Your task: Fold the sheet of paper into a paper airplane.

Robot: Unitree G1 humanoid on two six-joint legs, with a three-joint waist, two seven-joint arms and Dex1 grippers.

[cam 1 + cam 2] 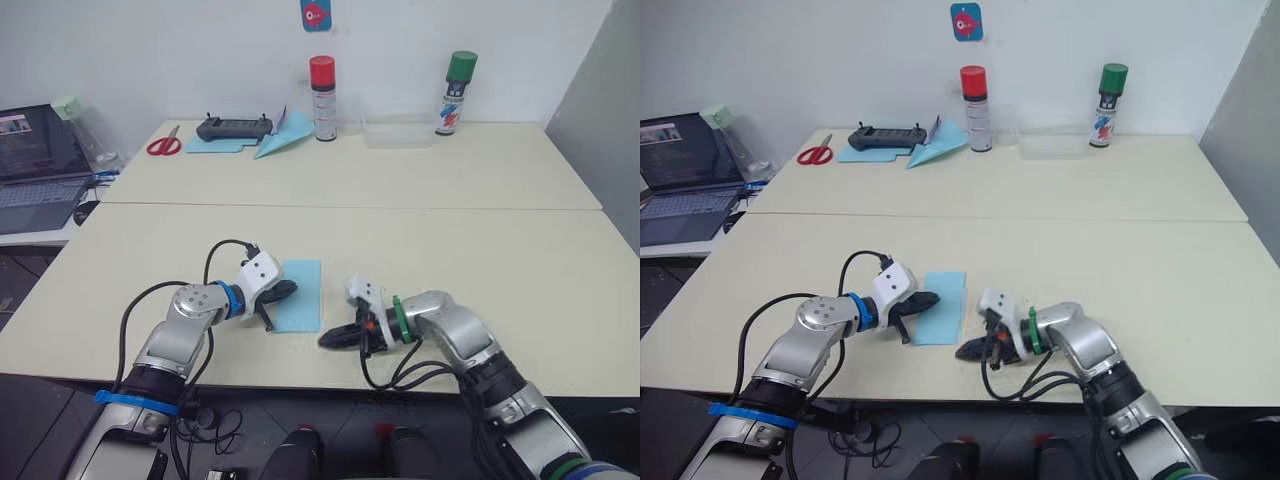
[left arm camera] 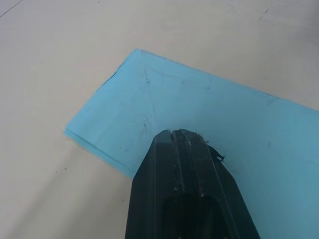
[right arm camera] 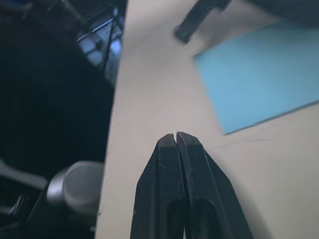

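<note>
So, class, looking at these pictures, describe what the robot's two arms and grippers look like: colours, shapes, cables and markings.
Both arms are silver-grey metal with rounded joints and loose black cables looping alongside. The left arm has a blue ring at the wrist, a blue band lower down, and a white block behind the left gripper. The right arm has a green wrist ring and a white block behind the right gripper. Each gripper has two black tapered fingers.
</note>
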